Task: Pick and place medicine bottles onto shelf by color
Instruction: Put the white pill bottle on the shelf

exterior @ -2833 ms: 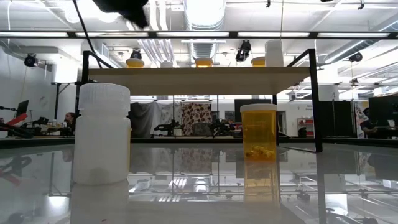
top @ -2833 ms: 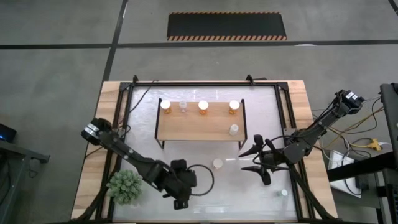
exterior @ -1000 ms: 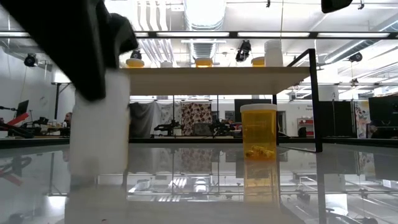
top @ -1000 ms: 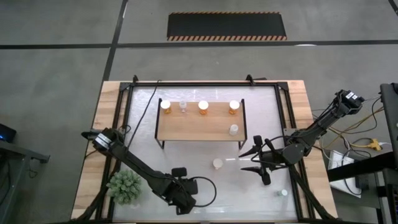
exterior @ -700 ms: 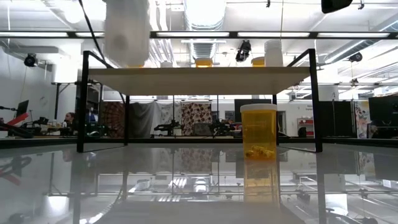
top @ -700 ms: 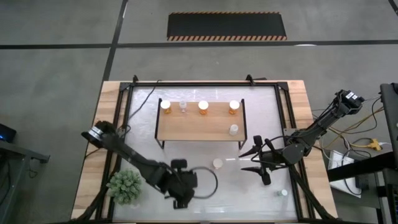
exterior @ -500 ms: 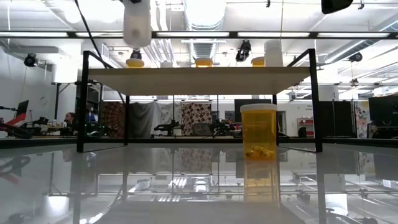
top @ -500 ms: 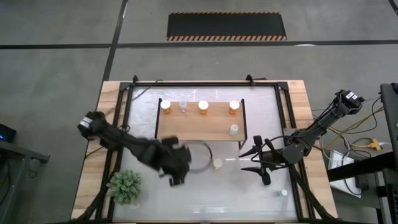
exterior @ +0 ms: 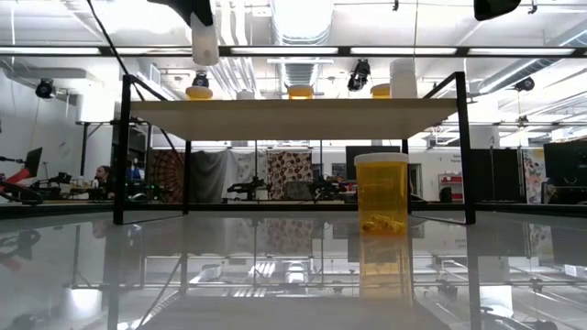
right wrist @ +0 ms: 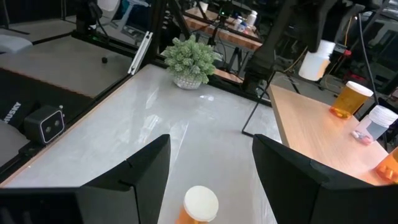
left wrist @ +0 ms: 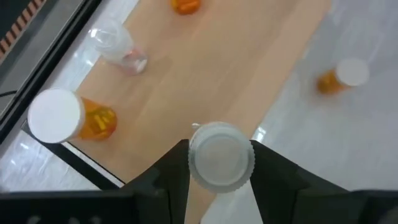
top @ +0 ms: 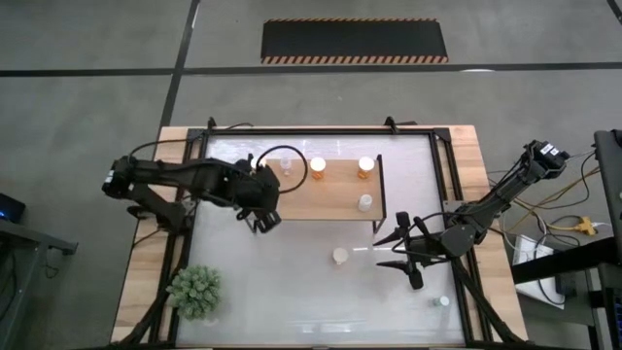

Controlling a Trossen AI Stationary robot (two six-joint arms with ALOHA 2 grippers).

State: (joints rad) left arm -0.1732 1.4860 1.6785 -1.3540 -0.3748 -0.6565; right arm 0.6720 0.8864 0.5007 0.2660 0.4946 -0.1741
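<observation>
A: Shelf (top: 321,199) first; where's your white bottle (left wrist: 221,155)?

B: Pinched in the left gripper (left wrist: 221,163), above the shelf's near-left edge.

A: Handling?

B: Probably light, rigid, slick plastic; hold its sides below the cap. Right gripper (right wrist: 211,163) waits open to the right of an orange bottle (right wrist: 196,208).

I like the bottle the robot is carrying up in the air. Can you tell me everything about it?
The white bottle is small and round, looks like plastic, and has a white cap with a ridged edge. The left tool holds it between its two dark fingers, one on each side. It hangs upright in the air above the near left corner of the shelf, touching nothing else. From table height, its pale body shows higher than the shelf board.
</observation>
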